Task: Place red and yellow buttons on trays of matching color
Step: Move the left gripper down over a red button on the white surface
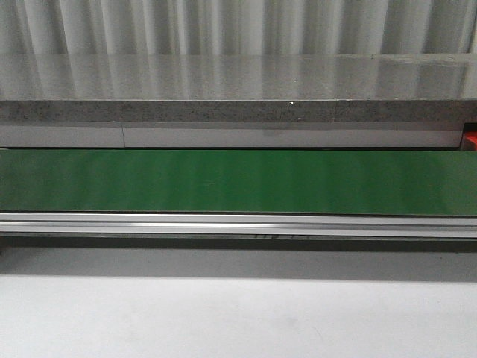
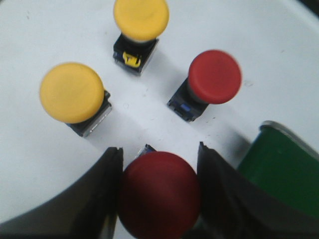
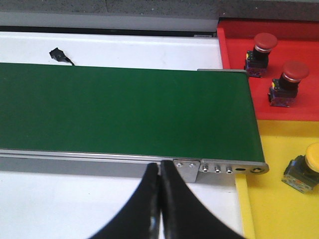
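Green conveyor belt (image 1: 238,181) was seen spanning the front view, nothing on it. A dark red button (image 2: 159,194) was pinched by the left gripper (image 2: 159,191) at the bottom centre of its frame; two yellow buttons (image 2: 72,93) and another red button (image 2: 214,77) were left standing apart on the white table (image 2: 279,45) above it. The right gripper (image 3: 160,199) was pressed together, holding nothing. At the right of that frame, two buttons were seated in the red tray (image 3: 299,45), one in the yellow tray (image 3: 274,209).

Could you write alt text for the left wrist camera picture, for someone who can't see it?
A dark red button sits between the left gripper's two black fingers. Beyond it on a white surface stand two yellow buttons and another red button, with a green conveyor belt's end at one side.
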